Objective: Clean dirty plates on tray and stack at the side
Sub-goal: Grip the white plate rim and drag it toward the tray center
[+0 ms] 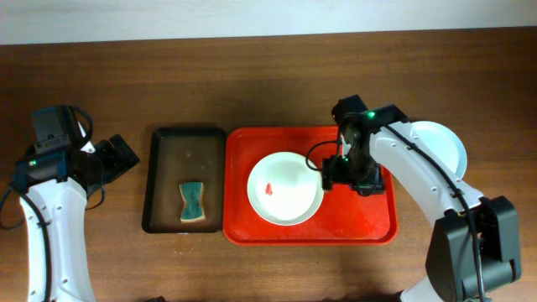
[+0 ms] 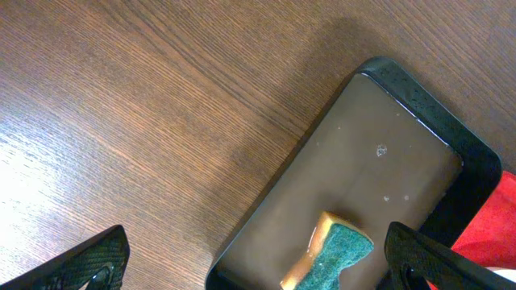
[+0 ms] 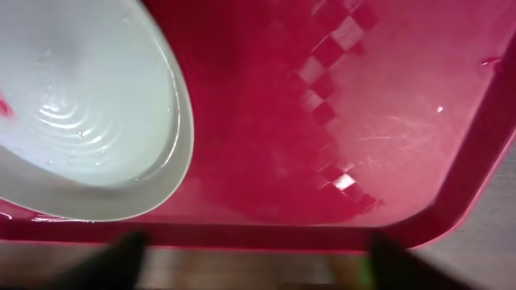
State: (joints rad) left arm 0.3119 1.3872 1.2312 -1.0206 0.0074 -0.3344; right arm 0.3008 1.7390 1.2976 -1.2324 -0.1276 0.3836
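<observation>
Your right hand hangs over the large bright red rectangular plastic tray, just to the right of the pale, near-white round shallow plate that lies on it. In the right wrist view its two fingers show as dark blurs set wide apart, with only the tray's rim and brown table between them, so it holds nothing. The plate carries a small red smear left of its middle and sits towards the tray's centre, its rim clear of the tray's raised edge.

A second pale round plate rests on the brown wooden surface just beyond the tray's right end, partly hidden by your right arm.

Your left hand is well off to the left, above bare surface. Its fingers are spread fully and grip nothing. Just to its right lies the narrower black-rimmed brown tray, holding a green-and-tan waisted sponge near its front end.
</observation>
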